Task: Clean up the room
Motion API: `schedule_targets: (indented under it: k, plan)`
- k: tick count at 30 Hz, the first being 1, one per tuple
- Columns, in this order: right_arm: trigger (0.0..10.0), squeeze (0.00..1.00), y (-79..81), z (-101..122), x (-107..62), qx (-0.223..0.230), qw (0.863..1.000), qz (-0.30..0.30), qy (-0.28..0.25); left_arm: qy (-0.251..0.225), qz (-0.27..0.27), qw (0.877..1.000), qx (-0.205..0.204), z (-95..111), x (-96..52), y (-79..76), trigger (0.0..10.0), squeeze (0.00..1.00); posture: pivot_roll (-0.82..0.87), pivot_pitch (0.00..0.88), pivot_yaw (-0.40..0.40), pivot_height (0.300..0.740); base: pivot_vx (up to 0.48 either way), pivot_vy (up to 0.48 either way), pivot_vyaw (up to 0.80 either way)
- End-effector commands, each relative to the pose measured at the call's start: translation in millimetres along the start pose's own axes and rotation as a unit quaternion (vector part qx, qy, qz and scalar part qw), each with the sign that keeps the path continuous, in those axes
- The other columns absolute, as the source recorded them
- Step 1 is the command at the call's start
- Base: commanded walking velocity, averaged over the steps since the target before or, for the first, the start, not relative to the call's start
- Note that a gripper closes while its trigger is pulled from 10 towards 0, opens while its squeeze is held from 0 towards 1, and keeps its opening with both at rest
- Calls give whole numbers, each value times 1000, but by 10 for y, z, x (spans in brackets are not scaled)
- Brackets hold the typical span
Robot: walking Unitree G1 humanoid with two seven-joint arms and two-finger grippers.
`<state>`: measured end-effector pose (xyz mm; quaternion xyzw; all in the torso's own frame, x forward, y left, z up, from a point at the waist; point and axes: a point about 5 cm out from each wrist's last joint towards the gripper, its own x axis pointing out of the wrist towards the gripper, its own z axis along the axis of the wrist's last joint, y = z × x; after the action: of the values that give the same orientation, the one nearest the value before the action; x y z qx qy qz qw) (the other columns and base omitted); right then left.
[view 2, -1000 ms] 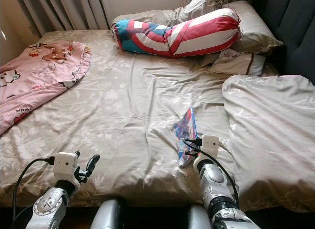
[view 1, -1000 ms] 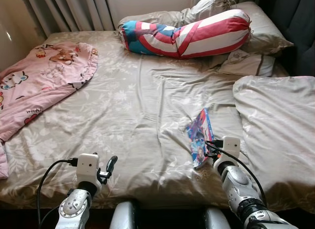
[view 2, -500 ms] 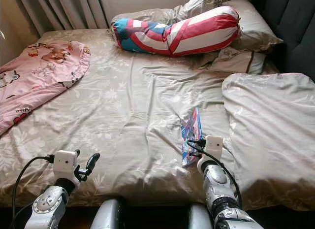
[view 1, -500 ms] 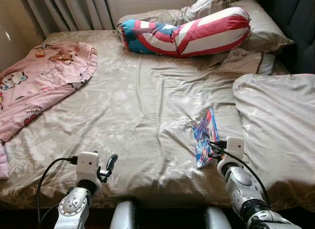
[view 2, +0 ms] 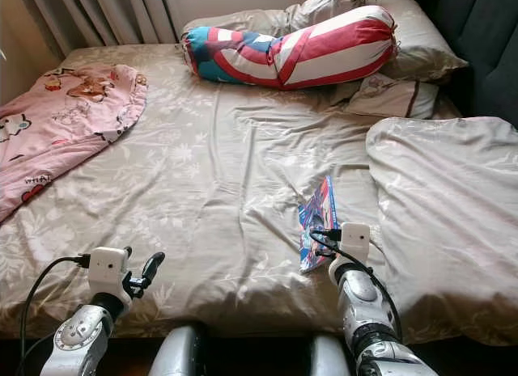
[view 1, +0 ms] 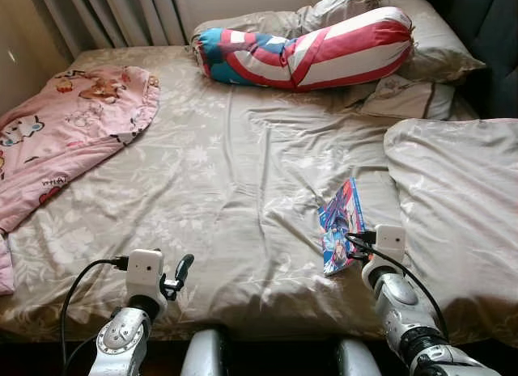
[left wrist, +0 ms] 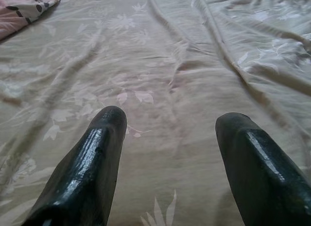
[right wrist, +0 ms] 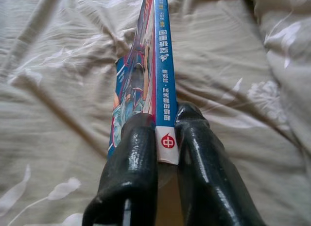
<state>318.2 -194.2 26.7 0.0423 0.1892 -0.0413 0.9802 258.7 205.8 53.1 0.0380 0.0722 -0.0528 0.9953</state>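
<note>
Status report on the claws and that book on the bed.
Right claw shut on the book, gripping its spine. Left claw open over bare sheet. Duvet bunched beside the book.

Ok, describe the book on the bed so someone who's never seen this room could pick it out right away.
Start from the bed with its beige floral sheet, then look to its near right part, beside the big rumpled duvet. There the right gripper has its black fingers shut on a thin book. Its bright blue, cartoon-printed cover is the only glossy, flat thing among soft bedding.
</note>
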Motion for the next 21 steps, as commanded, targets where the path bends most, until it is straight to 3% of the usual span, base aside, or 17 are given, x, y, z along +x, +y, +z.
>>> schedule_targets:
  k: [1,5,6,7,8,9,21]
  plan:
    - [10000,890,-33,106,24,-11,1000,-12,-21,1,-2,1000,2,11,6,-3,10000,0,-12,102,74,618,0,0,0]
    - [10000,835,-111,152,22,-30,998,-34,-33,-2,-2,1000,1,29,18,-14,10000,0,-13,101,75,618,0,0,0]
    - [10000,439,-152,160,18,-27,998,-49,-35,-1,-3,1000,1,27,20,-20,10000,0,-13,101,75,618,0,0,0]
    - [10000,439,-162,160,17,-26,998,-52,-35,-1,-4,1000,1,25,20,-22,10000,0,-13,101,75,618,0,0,0]
    - [10000,184,-168,158,17,-26,998,-54,-34,-1,-4,1000,1,24,23,-22,10000,0,-17,100,76,618,0,0,0]
    - [10000,0,-174,134,11,-26,998,-55,-29,-1,-4,1000,0,22,32,-28,10000,0,-19,99,75,618,0,0,0]
    - [10000,0,-7,-125,-66,-5,1000,-10,-9,4,-10,1000,-8,-3,140,-94,10000,0,-37,72,65,618,0,0,0]
